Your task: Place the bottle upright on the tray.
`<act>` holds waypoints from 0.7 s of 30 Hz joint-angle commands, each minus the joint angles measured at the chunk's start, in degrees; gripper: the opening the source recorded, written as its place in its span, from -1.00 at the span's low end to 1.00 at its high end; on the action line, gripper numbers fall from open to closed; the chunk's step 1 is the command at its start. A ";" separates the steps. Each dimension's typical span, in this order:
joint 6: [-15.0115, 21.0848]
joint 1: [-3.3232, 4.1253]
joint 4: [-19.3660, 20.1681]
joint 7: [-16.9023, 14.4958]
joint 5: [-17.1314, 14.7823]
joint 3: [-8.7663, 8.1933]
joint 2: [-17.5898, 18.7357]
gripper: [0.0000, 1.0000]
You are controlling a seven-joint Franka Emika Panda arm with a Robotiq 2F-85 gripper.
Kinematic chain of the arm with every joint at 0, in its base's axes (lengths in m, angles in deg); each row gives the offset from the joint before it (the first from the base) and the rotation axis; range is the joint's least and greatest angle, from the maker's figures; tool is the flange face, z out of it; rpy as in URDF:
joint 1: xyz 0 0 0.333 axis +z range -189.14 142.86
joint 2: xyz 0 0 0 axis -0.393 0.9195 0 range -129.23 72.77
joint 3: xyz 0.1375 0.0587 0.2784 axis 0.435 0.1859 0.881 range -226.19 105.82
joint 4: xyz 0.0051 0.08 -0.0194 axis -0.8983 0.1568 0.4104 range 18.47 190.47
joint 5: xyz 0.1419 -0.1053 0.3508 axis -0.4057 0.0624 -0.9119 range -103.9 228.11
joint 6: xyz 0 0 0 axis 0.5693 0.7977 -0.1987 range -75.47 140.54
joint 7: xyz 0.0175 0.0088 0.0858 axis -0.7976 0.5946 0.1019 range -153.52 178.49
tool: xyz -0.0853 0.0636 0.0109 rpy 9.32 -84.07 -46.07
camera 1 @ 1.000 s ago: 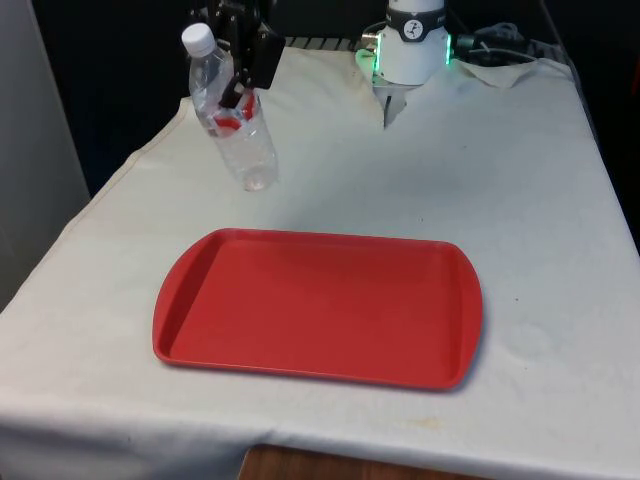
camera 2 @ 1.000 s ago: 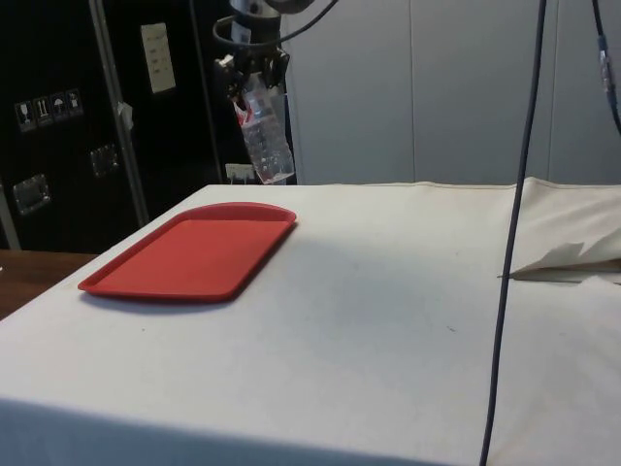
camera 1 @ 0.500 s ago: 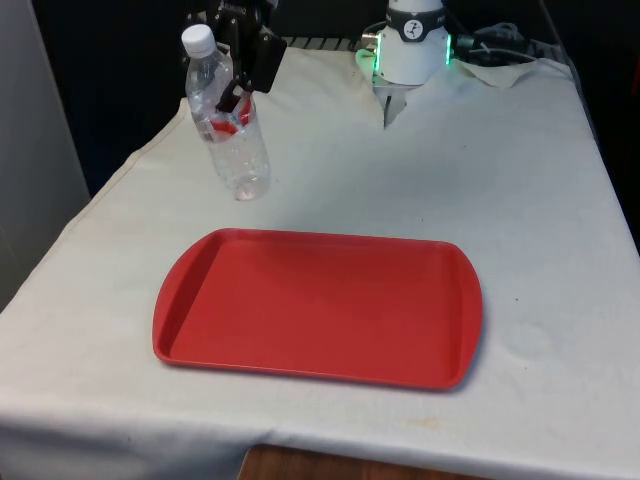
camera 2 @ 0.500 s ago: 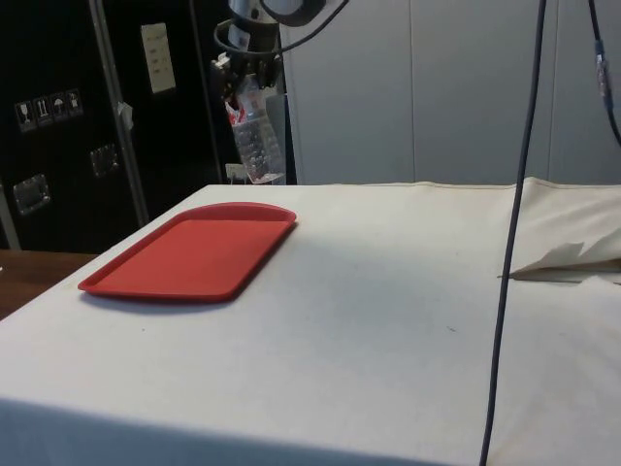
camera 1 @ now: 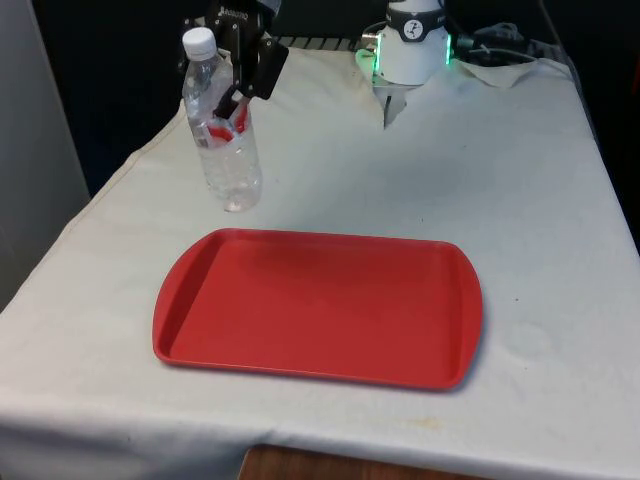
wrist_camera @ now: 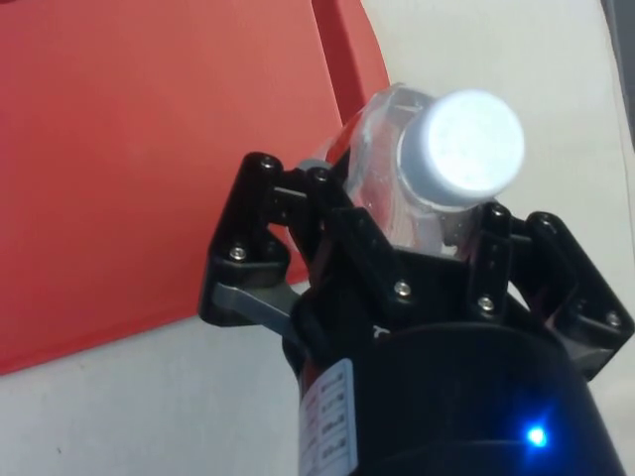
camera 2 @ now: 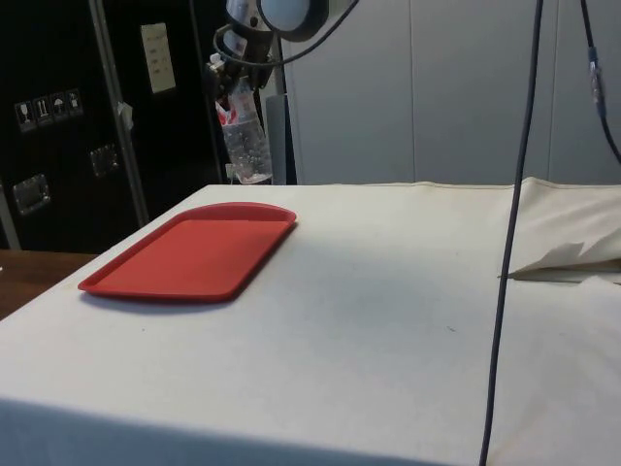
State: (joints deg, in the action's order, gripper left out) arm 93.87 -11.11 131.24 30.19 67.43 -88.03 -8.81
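Note:
A clear plastic bottle with a white cap and a red label hangs nearly upright in the air, above the cloth beyond the tray's far corner on the front view's left. My gripper is shut on the bottle's upper body, just under the neck. In the side view the bottle hangs from the gripper past the tray's far end. In the wrist view the white cap sits between the black fingers, with the gripper over the tray's edge. The red tray lies flat with nothing on it.
The red tray lies near the table's front edge. A dark cable hangs down in the side view's foreground. Crumpled cloth lies at the side view's right. The robot's base stands at the table's far end.
The bottle has swung from a tilt to nearly upright and shifted slightly towards the front view's left, its base coming a little towards the tray. The grip has held.

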 commanded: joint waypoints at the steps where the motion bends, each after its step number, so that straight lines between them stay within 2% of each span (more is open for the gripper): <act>1: 1.43 -0.74 0.52 -1.26 -0.97 1.43 -0.29 -0.35; 2: 1.83 -0.80 0.46 -1.32 -0.97 1.49 -0.11 -0.35; 3: 0.86 0.00 0.06 -0.29 0.00 0.00 0.23 -0.35; 4: 1.26 0.00 0.06 -0.40 0.00 0.00 0.34 -0.35; 5: 2.64 -0.80 0.40 -1.49 -0.97 1.49 0.17 -0.35; 12: 7.16 -0.80 0.23 -1.38 -0.69 1.66 1.95 -0.35; 13: 6.36 0.00 0.00 -0.74 0.00 0.29 2.23 -0.35; 14: 7.73 -0.74 0.23 -1.32 -0.63 1.72 2.18 -0.35; 21: 11.92 -0.69 0.17 -0.97 -0.40 1.89 3.84 -0.35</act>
State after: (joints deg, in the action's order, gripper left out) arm 104.41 -11.11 131.24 29.50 67.43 -87.51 -5.03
